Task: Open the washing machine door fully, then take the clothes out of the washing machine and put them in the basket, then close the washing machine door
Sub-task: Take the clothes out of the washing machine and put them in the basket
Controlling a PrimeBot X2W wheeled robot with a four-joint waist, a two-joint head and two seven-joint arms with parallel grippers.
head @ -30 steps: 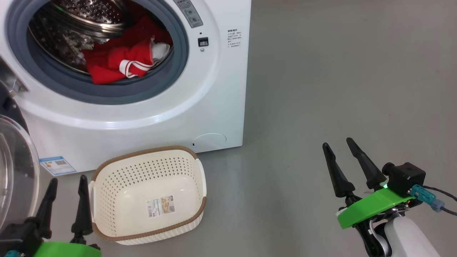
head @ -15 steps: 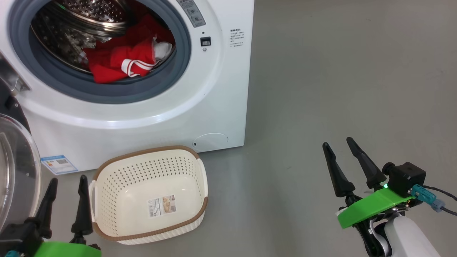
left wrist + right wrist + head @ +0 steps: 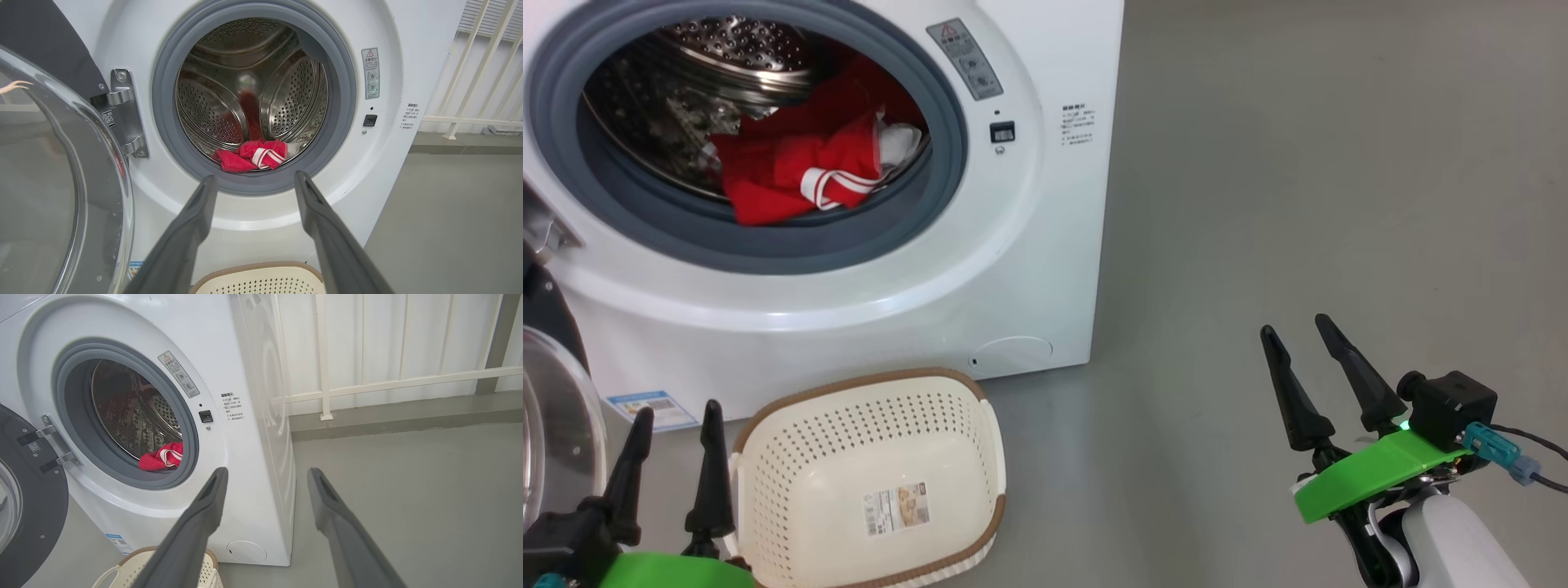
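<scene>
view shifted, nothing else moved, door (image 3: 556, 425) swung open at left, red clothes (image 3: 792, 175) inside washer (image 3: 1029, 269) drum (image 3: 727, 49), basket (image 3: 792, 457) on floor (image 3: 1258, 204) before washer, left gripper (image 3: 678, 408) and right gripper (image 3: 1294, 325) spread wide, holding nothing

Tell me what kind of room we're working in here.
Probably a laundry or utility area, maybe a balcony: a white front-loading washing machine on bare grey floor, a pale railing behind.

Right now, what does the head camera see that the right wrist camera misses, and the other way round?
Head view: the left tool, open, and the sticker inside the basket. Right wrist view: a white railing against the wall. Both: the washing machine, its swung-open door, the red clothes in the drum, the basket's rim, and the right tool.
</scene>
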